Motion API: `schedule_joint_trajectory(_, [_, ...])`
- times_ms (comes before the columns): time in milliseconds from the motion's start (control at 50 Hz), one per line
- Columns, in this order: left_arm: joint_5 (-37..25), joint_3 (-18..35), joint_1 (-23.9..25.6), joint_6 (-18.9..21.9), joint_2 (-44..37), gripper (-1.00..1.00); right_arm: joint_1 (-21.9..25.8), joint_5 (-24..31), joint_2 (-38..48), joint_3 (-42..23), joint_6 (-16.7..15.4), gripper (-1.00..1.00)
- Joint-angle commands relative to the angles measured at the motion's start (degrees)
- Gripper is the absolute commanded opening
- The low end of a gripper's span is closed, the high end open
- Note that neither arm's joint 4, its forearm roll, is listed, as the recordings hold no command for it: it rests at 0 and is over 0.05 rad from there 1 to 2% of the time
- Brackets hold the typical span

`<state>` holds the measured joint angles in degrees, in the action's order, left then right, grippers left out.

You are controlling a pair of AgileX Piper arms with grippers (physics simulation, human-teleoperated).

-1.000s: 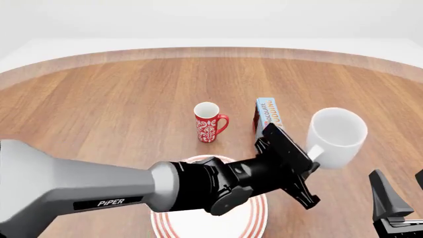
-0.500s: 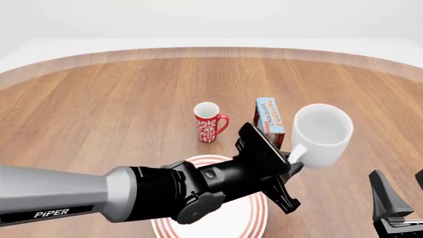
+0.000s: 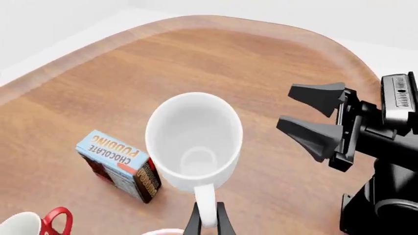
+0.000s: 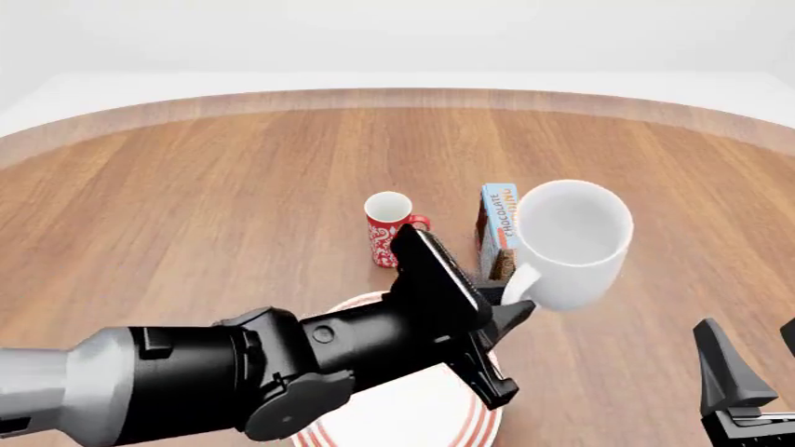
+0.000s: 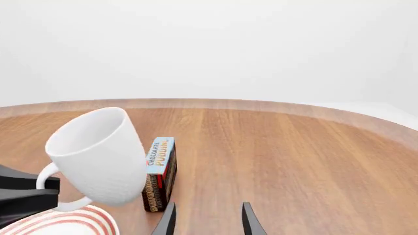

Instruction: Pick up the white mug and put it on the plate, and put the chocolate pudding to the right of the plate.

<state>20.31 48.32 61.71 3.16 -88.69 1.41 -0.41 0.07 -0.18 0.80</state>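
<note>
The white mug (image 4: pixel 565 240) hangs tilted in the air, its handle pinched by my left gripper (image 4: pixel 513 300), which is shut on it. In the left wrist view the mug (image 3: pixel 194 139) shows its empty inside above the thin fingertips (image 3: pixel 196 223). It hovers by the right edge of the red-ringed plate (image 4: pixel 482 421), which my left arm largely hides. The chocolate pudding (image 4: pixel 497 216) stands upright just behind the mug, also seen in the right wrist view (image 5: pixel 160 169). My right gripper (image 4: pixel 755 363) waits open at the near right, holding nothing.
A red patterned mug (image 4: pixel 387 223) stands left of the pudding, behind the plate. The round wooden table's rim (image 4: pixel 397 98) curves across the back. My bulky left arm (image 4: pixel 249 372) crosses the near side over the plate.
My left arm has carried the white mug leftward, from the right of the pudding to just in front of it, nearer the plate. The right gripper has not moved.
</note>
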Motion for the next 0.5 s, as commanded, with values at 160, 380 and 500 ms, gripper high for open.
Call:
schedule_joint_trajectory(160, [-1.08,-5.74,-0.65,0.58,7.7,-1.0,0.01,0.0,0.0,0.0,0.0,1.0])
schedule_joint_trajectory(380, [0.22,-10.29,-2.33,-0.52,11.47,-1.0,0.01,-0.02,0.0,0.0,-0.03,1.0])
schedule_joint_trajectory(500, [0.8,-13.12,-3.61,-1.13,14.43,-1.0,-0.23,-0.17,-0.04,-0.32,-0.12,1.0])
